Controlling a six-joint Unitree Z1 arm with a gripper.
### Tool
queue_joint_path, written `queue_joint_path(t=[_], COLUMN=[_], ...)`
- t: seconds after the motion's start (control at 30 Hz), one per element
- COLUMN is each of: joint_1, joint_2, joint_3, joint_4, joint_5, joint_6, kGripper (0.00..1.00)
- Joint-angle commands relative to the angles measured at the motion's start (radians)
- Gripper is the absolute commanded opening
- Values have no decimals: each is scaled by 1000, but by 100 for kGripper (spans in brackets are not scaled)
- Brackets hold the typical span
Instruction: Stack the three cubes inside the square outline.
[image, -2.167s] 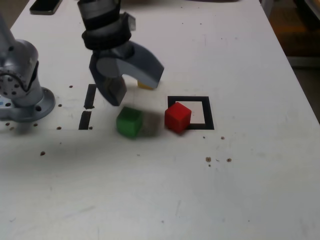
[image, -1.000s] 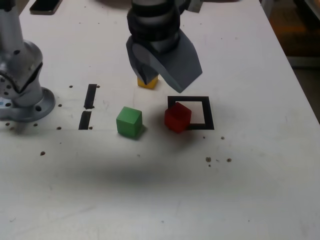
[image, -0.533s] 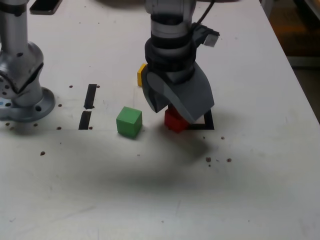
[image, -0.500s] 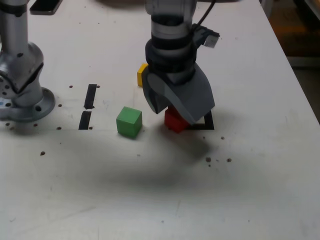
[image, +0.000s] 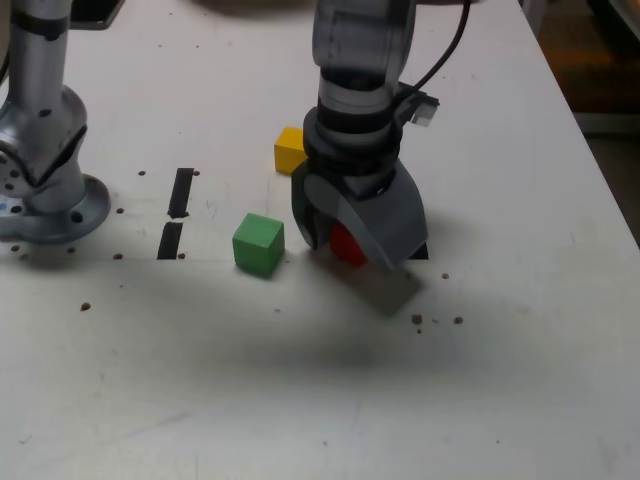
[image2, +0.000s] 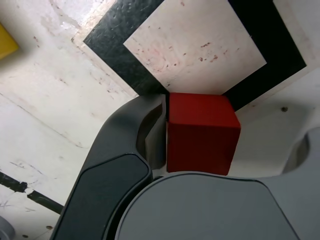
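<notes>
The red cube (image: 345, 244) rests on the table at the near-left corner of the square outline (image: 419, 250), partly over its black tape (image2: 115, 45). My gripper (image: 348, 246) is lowered over it, open, one finger on each side. In the wrist view the red cube (image2: 201, 132) touches one finger (image2: 150, 135), and a gap separates it from the other finger (image2: 306, 150). The green cube (image: 259, 243) sits to the exterior view's left of the gripper. The yellow cube (image: 290, 149) lies behind it, and only its corner (image2: 6, 41) shows in the wrist view.
The arm's grey base (image: 45, 195) stands at the exterior view's left edge. Two short black tape strips (image: 180, 192) (image: 170, 240) lie beside it. Small dark specks (image: 437, 320) dot the white table, whose edge runs down the exterior view's right.
The gripper has moved from above the yellow cube toward the exterior view's right and come down around the red cube. Its jaws have narrowed slightly. The cubes have not moved.
</notes>
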Motion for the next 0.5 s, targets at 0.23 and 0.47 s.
queue_joint_path(t=[0.23, 0.47], joint_1=[1, 1], joint_2=[1, -14], joint_3=[-13, 22], joint_4=[-42, -73], joint_5=[-38, -69], joint_6=[-9, -27], kGripper=[15, 11])
